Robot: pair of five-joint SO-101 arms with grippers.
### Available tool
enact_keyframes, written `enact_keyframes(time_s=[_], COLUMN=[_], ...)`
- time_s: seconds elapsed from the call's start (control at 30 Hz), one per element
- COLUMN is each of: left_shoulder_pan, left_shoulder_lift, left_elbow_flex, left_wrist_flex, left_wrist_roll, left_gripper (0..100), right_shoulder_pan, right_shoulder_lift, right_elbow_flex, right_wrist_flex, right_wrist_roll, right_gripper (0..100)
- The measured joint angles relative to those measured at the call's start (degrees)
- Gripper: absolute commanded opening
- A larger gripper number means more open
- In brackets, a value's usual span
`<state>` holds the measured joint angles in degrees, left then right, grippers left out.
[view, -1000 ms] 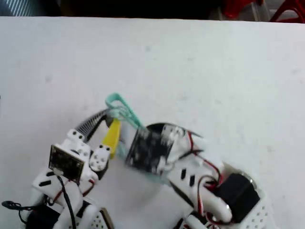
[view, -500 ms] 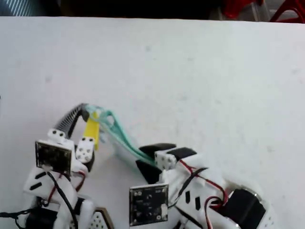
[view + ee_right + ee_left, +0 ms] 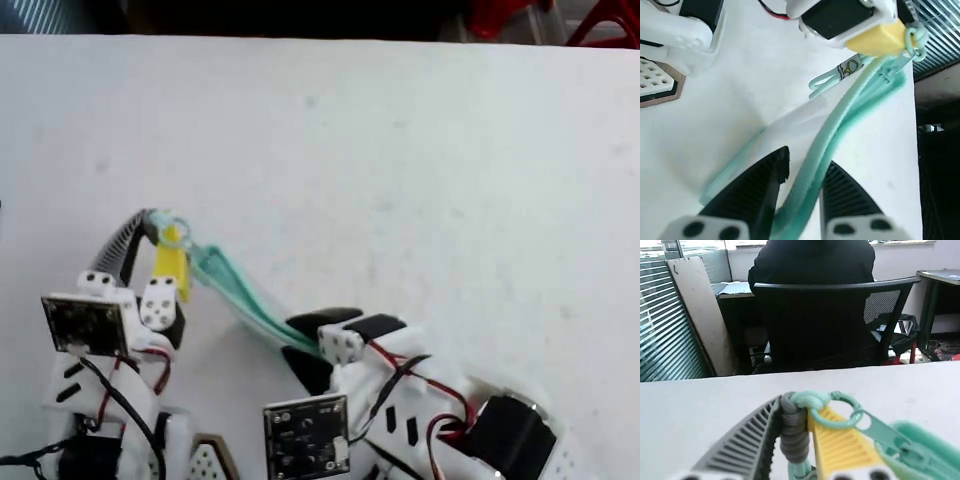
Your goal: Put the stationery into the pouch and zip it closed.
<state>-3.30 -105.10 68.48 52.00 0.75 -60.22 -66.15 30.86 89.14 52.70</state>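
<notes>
Zipping stage: pull point(image 3: 866, 426) clamped in left fingers point(image 3: 840, 452), pouch point(image 3: 850, 107) gripped by right fingers point(image 3: 752, 195). Next, pull to be drawn to zip end.

**Both grippers clamped, arms low over the table**

Your left gripper point(image 3: 165, 232) point(image 3: 800, 415), with one grey ribbed finger and one yellow, is pinched on the mint-green zip pull point(image 3: 875, 431). Your right gripper point(image 3: 298, 338) point(image 3: 807, 162), with black ribbed fingers, clamps the mint-green fabric pouch point(image 3: 240, 295) point(image 3: 850, 110).
</notes>
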Motion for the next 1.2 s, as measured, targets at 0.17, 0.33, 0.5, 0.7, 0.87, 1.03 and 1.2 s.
enact_keyframes(time_s=[0.17, 0.33, 0.5, 0.7, 0.87, 1.03, 1.2], left_shoulder_pan=[-2.11, -3.43, -3.78, -2.9, -2.2, -2.11, -2.02], left_shoulder_lift=[0.0, 0.0, 0.0, 0.0, 0.7, 0.18, 0.09], left_elbow_flex=[0.0, 0.09, 0.18, 0.18, -1.67, -9.14, -11.43], left_wrist_flex=[0.0, 0.0, 0.0, 0.0, 3.96, 12.66, 18.55], left_wrist_roll=[1.49, 1.67, 1.67, 1.67, 10.37, 15.38, 15.38], left_gripper=[2, 2, 2, 26, 29, 29, 29], right_shoulder_pan=[0.0, 0.0, 0.0, 0.0, 4.22, 12.4, 21.71], right_shoulder_lift=[0.09, 0.09, 0.09, -0.62, -0.88, -0.44, 0.62], right_elbow_flex=[0.0, 0.0, 0.0, 0.35, 0.62, 0.97, 3.69], right_wrist_flex=[0.0, 0.0, 0.0, 0.0, -4.13, -10.9, -17.85], right_wrist_roll=[0.0, 0.0, 0.0, -0.79, -8.26, -16.88, -24.09], right_gripper=[1.9, 1.9, 1.9, 1.9, 1.9, 1.9, 1.8])
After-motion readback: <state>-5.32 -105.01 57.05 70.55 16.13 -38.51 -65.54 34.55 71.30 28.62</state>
